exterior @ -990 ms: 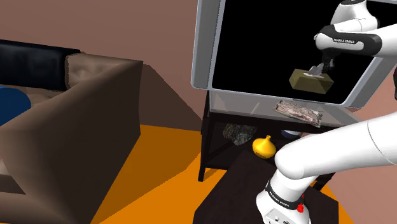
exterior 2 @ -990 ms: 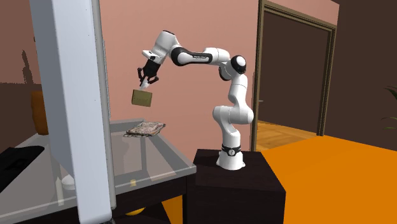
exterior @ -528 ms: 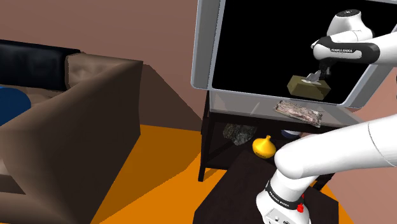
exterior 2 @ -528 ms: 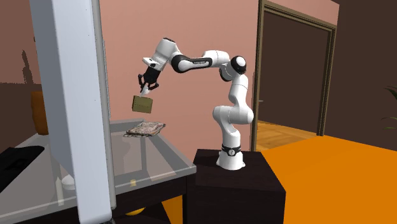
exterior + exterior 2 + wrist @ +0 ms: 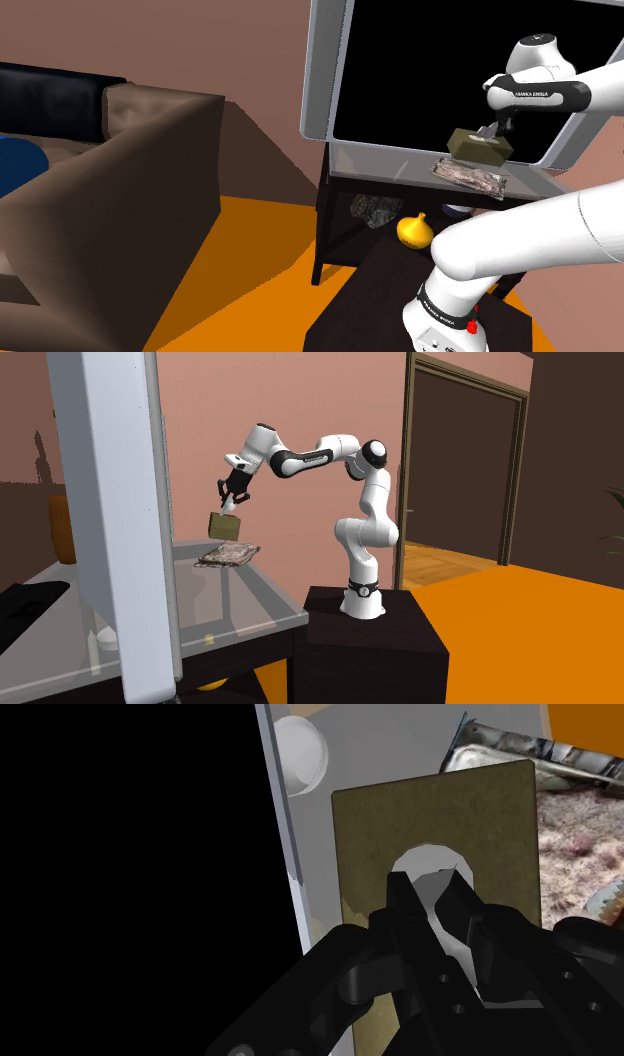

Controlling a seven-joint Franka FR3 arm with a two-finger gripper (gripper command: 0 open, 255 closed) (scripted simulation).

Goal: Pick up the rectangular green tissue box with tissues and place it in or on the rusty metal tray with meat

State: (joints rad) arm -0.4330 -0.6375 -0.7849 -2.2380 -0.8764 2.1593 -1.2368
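Olive-green rectangular tissue box (image 5: 481,146) hangs from my all-black two-finger gripper (image 5: 492,128), in the air just above the rusty grey metal tray (image 5: 438,168) of meat and not touching it. The tray lies on the glass-topped table (image 5: 262,602), at its far end in the second exterior view, beside the large grey-framed screen (image 5: 325,70). In the wrist view my fingers (image 5: 403,919) are pinched together inside the box's oval top opening, clenched on the white tissue tuft (image 5: 425,861).

Step in hand: lowering for placement. I judge a slow, vertical descent is required, with the box level and centred over the meat (image 5: 580,824). I release only once the base rests. The pinch is narrow, so a jerk may swing or drop the box.
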